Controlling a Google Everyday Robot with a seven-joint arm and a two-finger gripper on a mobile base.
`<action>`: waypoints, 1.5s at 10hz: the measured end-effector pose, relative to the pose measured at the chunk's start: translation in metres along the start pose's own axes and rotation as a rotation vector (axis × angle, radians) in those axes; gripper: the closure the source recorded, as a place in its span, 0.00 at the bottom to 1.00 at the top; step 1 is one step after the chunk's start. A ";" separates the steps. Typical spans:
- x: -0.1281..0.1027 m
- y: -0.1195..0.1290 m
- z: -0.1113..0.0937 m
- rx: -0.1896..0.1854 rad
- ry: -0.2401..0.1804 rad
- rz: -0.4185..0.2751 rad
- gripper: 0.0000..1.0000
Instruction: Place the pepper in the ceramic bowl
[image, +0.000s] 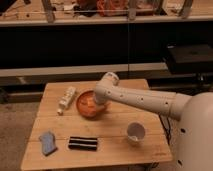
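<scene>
The ceramic bowl is round, shallow and orange-red, and stands on the wooden table left of centre. My white arm reaches in from the right, and my gripper hangs over the bowl's right half, pointing down into it. The arm's end hides the gripper's tips. The pepper does not show on its own; something orange lies inside the bowl under the gripper, and I cannot tell it from the glaze.
A pale bottle lies left of the bowl. A white cup stands at the front right. A blue sponge and a dark wrapped bar lie near the front edge. Dark shelving runs behind the table.
</scene>
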 end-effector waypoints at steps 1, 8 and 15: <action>-0.003 -0.002 0.001 0.002 -0.001 -0.001 1.00; -0.006 -0.008 0.004 0.014 -0.004 0.004 0.74; -0.010 -0.013 0.007 0.022 -0.009 0.005 0.73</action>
